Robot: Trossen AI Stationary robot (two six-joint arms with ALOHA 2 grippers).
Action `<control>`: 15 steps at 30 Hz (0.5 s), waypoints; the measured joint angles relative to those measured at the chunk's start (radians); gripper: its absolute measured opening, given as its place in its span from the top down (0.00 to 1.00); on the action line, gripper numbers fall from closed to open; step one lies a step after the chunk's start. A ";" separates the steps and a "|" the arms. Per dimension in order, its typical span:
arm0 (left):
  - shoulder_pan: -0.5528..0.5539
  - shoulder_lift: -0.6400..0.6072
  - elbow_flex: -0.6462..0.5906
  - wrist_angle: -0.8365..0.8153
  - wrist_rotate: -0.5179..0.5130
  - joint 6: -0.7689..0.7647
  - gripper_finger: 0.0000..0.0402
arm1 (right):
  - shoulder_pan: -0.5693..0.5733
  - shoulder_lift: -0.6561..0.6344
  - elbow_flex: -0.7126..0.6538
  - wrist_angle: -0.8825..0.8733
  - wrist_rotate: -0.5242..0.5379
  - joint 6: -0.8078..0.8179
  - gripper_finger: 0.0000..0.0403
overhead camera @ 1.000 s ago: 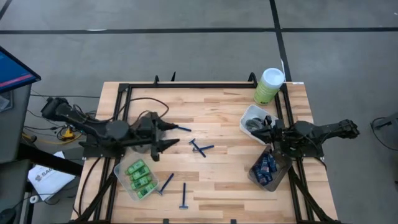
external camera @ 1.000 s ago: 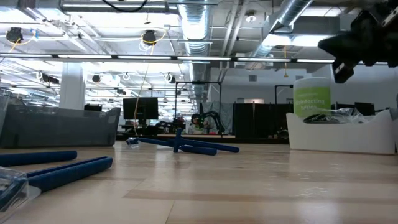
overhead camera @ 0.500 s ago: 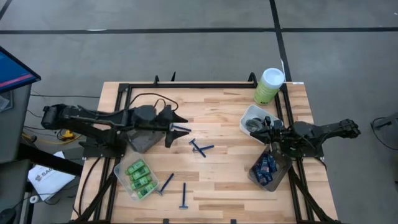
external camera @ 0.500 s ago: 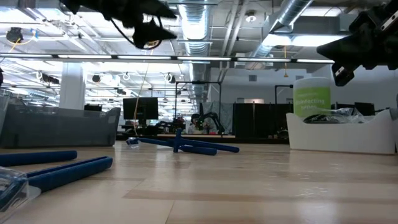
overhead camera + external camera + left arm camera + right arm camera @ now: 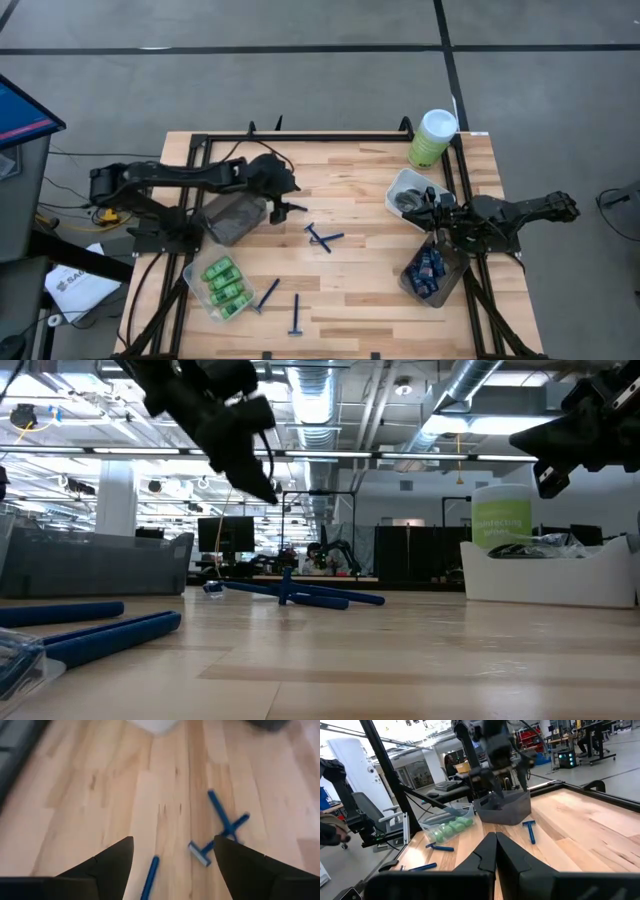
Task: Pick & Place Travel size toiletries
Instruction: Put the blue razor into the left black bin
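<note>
My left gripper (image 5: 288, 192) hangs open over the table's left middle, fingers pointing down, above a blue-handled razor (image 5: 292, 208) that lies flat on the wood. In the left wrist view that razor's handle (image 5: 149, 879) shows between the open fingers (image 5: 173, 842), untouched. Two crossed razors (image 5: 322, 237) lie to the right of it, also seen in the left wrist view (image 5: 222, 822). Two more razors (image 5: 267, 294) (image 5: 296, 315) lie near the front edge. Green mini bottles (image 5: 224, 283) sit in a clear tub. My right gripper (image 5: 432, 212) waits shut at the right, fingers together (image 5: 495, 839).
A smoky tub (image 5: 236, 217) stands just left of my left gripper. A white tub (image 5: 408, 190) and a tub of dark-blue tubes (image 5: 430, 268) sit beside my right gripper. The pale-green canister (image 5: 432, 138) stands at the far right corner. Bare wood lies mid-table.
My left gripper has swung away from over the smoky tub toward the table's far edge and slightly right, tipping its fingers downward over the single razor. In the low view it has come into sight and dropped lower. The razors and tubs have stayed put.
</note>
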 joint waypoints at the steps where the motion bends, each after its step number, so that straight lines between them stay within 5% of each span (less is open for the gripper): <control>1: 0.011 0.021 0.000 -0.002 0.014 0.020 0.33 | 0.000 0.000 0.000 0.000 0.000 0.000 1.00; 15: 0.090 0.283 0.000 0.029 0.042 0.183 0.33 | 0.000 0.000 0.000 0.000 0.000 0.000 1.00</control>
